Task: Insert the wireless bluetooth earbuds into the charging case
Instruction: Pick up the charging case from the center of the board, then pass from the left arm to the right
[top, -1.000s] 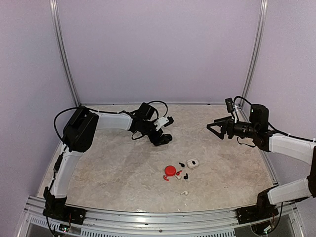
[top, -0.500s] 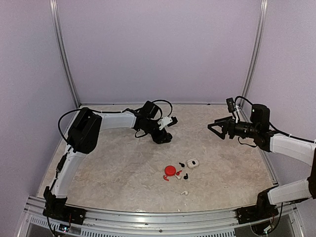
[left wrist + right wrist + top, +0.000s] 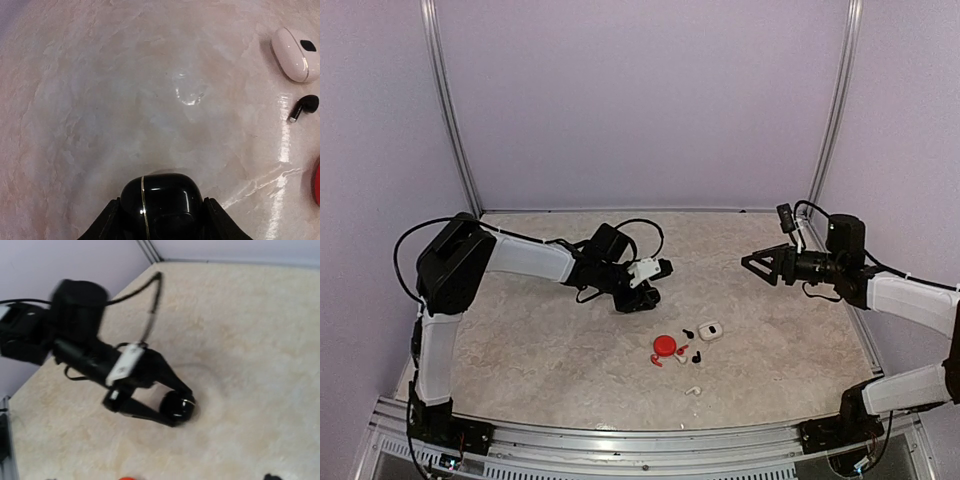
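My left gripper is shut on a glossy black charging case, one finger against each of its sides, low over the table. The right wrist view shows that same grip. Nearer the front lie the earbuds: two black ones, two red ones and two white ones. One black earbud also shows in the left wrist view. My right gripper hangs open above the table's right side, holding nothing; its fingers are out of its own wrist view.
A round red case and a white case lie among the earbuds. The white case is at the top right of the left wrist view. Metal posts and lilac walls enclose the marbled table.
The left arm swung its gripper a little toward the front, and its jaws narrowed onto the black case. The right gripper stayed in place, its jaws slightly narrower.
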Available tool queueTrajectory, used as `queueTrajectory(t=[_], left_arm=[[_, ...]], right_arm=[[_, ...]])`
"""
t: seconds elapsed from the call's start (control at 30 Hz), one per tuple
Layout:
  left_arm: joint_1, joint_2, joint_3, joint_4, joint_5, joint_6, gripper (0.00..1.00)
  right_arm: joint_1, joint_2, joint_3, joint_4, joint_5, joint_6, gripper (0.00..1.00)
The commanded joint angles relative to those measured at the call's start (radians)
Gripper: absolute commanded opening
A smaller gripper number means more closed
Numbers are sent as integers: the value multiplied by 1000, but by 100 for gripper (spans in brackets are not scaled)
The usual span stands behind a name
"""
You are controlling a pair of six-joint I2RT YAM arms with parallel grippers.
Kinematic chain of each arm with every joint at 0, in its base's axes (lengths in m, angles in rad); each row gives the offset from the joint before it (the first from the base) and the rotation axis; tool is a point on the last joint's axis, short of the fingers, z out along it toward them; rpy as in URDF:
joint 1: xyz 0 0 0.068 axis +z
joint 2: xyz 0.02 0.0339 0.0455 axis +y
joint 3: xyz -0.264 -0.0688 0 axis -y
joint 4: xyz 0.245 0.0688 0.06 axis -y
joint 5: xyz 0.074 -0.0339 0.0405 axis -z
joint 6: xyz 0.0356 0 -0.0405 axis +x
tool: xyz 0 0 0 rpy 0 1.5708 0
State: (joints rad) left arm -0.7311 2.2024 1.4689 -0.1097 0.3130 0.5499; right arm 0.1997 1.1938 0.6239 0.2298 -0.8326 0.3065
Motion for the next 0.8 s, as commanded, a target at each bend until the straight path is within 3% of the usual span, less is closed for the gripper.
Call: queueTrajectory(t=[0.0, 0.17, 0.37, 0.77], left_arm=[[-68, -154, -96, 171, -54, 92, 44], [-160, -294, -208, 238, -114, 180, 43], [-300, -405, -266, 268, -283, 303, 41], [-399, -468, -254, 244, -310, 356, 41]], right_arm=[[4, -12, 7, -109, -55, 21, 87], [55, -10, 11, -170, -112, 41, 83], [141, 3, 46, -211, -162, 88, 73], [276, 43, 125, -263, -166, 103, 63]])
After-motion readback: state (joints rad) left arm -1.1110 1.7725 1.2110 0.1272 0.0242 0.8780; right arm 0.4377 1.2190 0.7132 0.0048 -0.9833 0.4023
